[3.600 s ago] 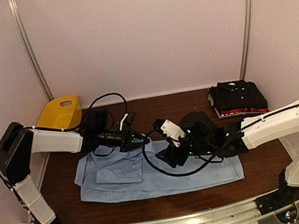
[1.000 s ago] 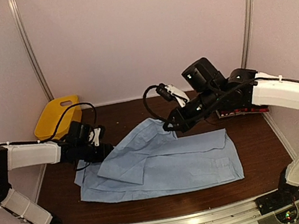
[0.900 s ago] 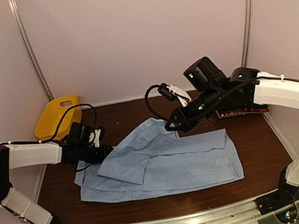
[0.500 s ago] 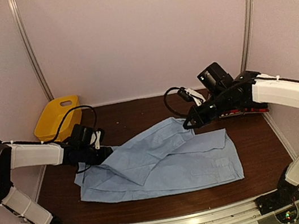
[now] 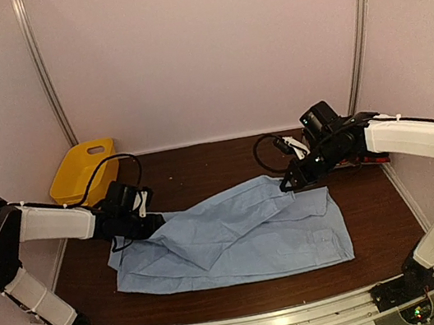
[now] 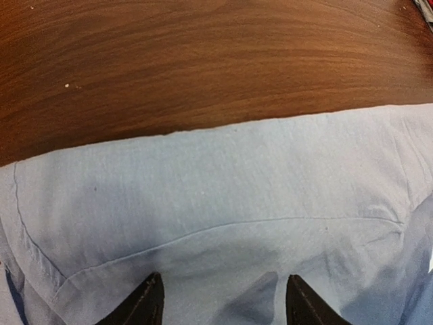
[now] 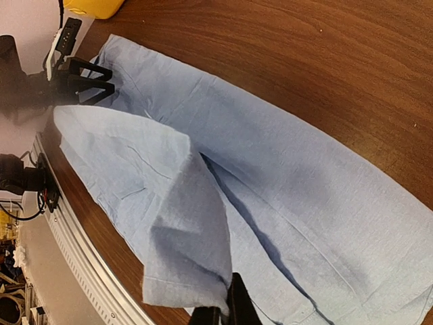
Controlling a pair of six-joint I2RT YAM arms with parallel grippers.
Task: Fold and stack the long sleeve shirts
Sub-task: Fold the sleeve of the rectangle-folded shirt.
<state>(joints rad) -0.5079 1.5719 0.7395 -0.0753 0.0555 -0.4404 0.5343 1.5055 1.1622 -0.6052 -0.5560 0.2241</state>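
The light blue shirt (image 5: 239, 246) is spread flat across the middle of the table (image 5: 200, 161), w/ one part lifted and drawn over toward the right.

In the top view the right end effector (image 5: 286, 185) is seen raised at the shirt's far right edge, but whether it is closed can't be judged there. That is settled by the right wrist view. There the fingers (image 7: 233, 305) are clamped tight on a corner of the raised fold. The fold droops as a flap above the flat body of the shirt, and a shadow is thrown on the cloth below.

The left end effector (image 5: 158, 221) is placed at the shirt's far left edge in the top view, too small there for its gap to be read. In the left wrist view its two fingers (image 6: 145, 305) are seen apart, w/ blue cloth and a seam below and between them and bare wood beyond the hem. Nothing is clamped. Whether the tips touch the fabric can't be told. The same end effector is also caught top left in the right wrist view, fingers spread at the shirt's edge.

The folded shirts (image 5: 371, 159), dark w/ a red edge, are shown in the top view, w/ just a corner of them in the left wrist view. They lie at the table's far right, mostly hidden behind the right arm. The yellow basket (image 5: 85, 169) is set at the far left corner, apart from the shirt.
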